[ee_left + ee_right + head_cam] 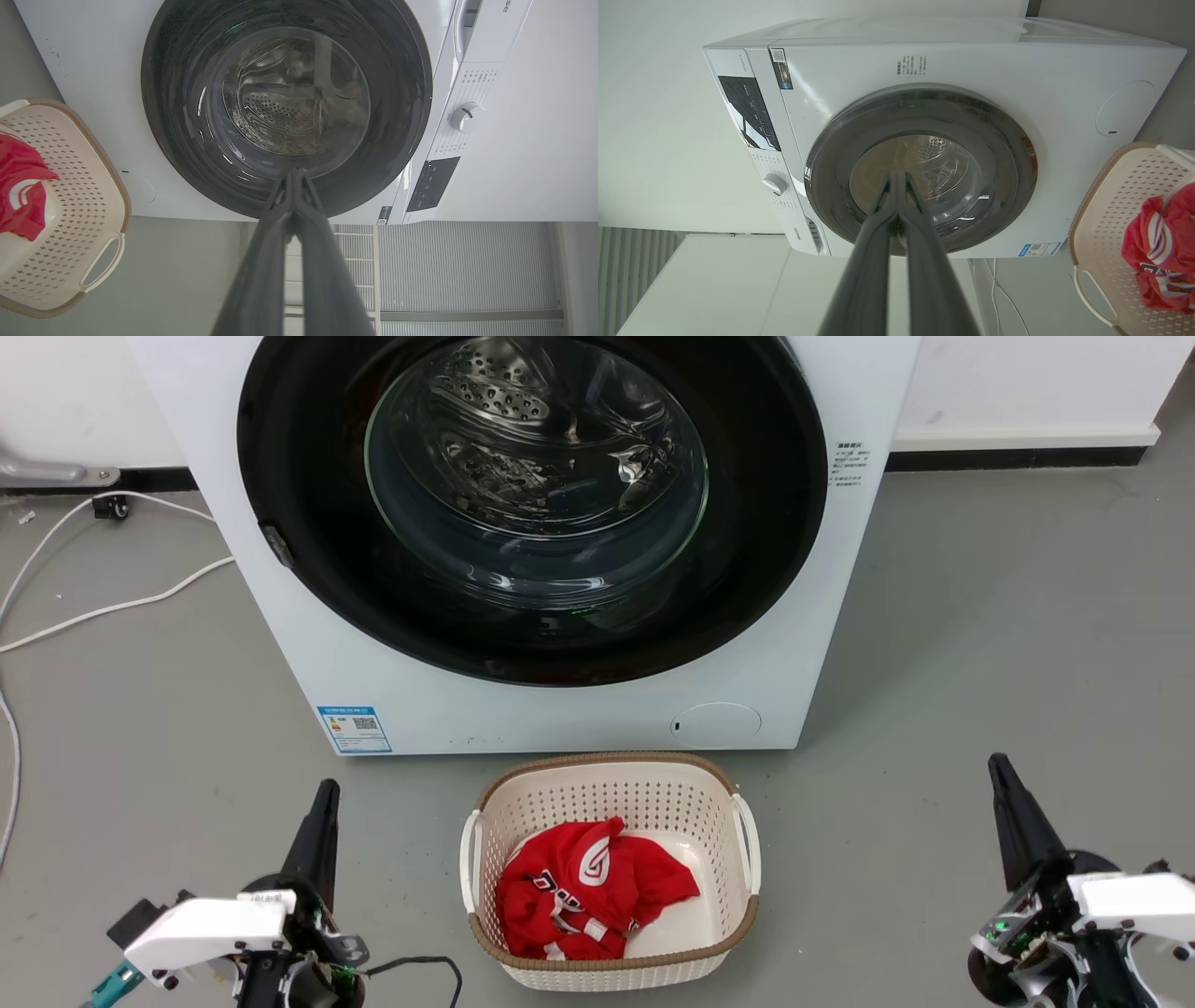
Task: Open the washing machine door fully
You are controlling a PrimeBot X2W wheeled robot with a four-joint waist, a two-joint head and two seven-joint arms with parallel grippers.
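Nearest us, our left end effector [327, 795] sits low on the left and our right end effector [999, 773] low on the right. Both are over the grey floor [980, 644] and point toward the machine. Each is narrow, its two dark fingers pressed together with nothing between them. The wrist views agree, with the tips meeting at a point. Neither touches anything.

Between them on the floor we see a cream basket [747, 840] with a red garment [588, 887] lying in it. Just behind the basket stands the white machine [560, 714], with a blue sticker [355, 729] low on its left and a round flap [716, 724] low on its right.

The door [532, 504] takes up most of the front. It lies closed, flat against the machine, and through its glass we make out the steel drum [495, 392]. In the left wrist view a dial [466, 116] sits on the control panel past the door. A white cable [112, 609] trails over the floor left of the machine, near the wall [1027, 383].
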